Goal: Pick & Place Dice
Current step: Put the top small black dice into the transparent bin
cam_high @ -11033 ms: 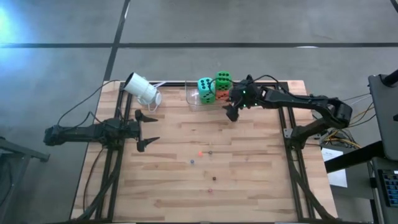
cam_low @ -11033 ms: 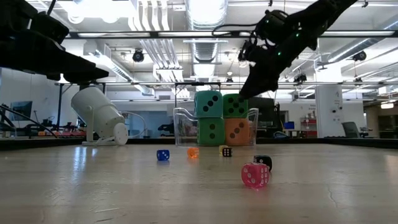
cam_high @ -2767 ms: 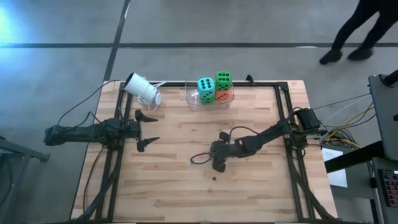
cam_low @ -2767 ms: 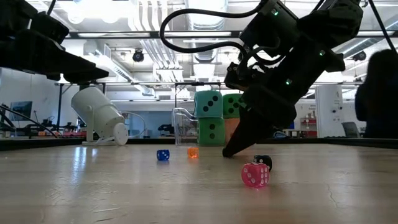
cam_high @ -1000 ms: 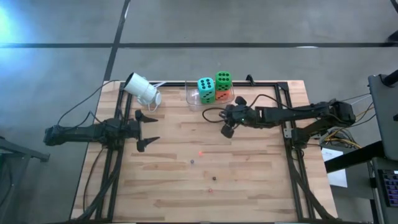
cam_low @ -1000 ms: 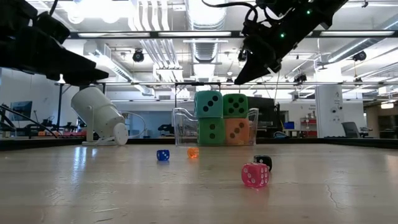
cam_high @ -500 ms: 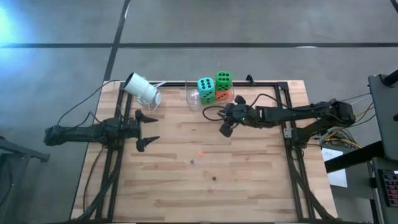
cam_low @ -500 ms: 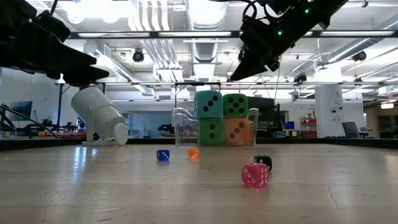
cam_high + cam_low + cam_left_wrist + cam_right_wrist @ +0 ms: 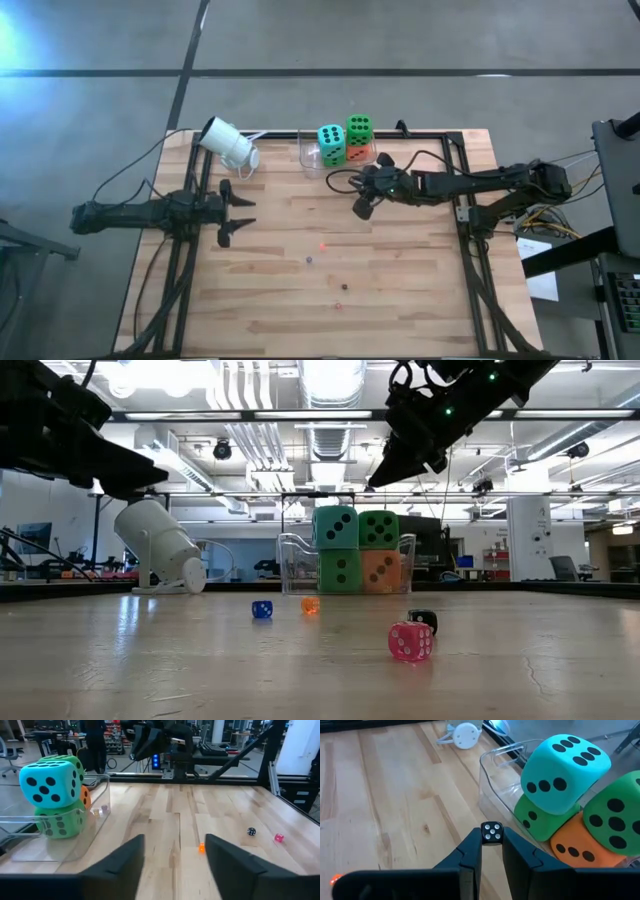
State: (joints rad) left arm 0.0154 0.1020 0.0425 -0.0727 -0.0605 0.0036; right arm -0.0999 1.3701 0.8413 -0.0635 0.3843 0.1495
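The right gripper (image 9: 491, 851) hangs above the light wooden slatted table (image 9: 400, 300), just beside the clear plastic tub (image 9: 312, 160) at its 5 o'clock in the high view, fingers pinched narrow on a tiny black cube die with white pips (image 9: 492, 832). The die sits at the very fingertips, presumably so it can be dropped cleanly over the tub's rim. Inside the tub stand four large soft foam dice: a teal one (image 9: 564, 772) stacked on a green one (image 9: 536, 816), and a second green one (image 9: 613, 824) on an orange-red one (image 9: 576, 845) (the stack fills most of the tub, leaving free floor mainly on the left side). By my judgement the carried die is about to be placed there. Still loose on the table, toward 6 o'clock from the tub, lie a tiny orange die (image 9: 310, 605), a tiny blue die (image 9: 262, 609), a tiny black die (image 9: 423, 620) and a tiny pink translucent die (image 9: 410, 641). The left gripper (image 9: 236, 211) waits at the table's 9 o'clock edge, holding nothing, its fingers partly apart. A white cylindrical cup (image 9: 229, 144) lies tipped at 11 o'clock, clear of the work.
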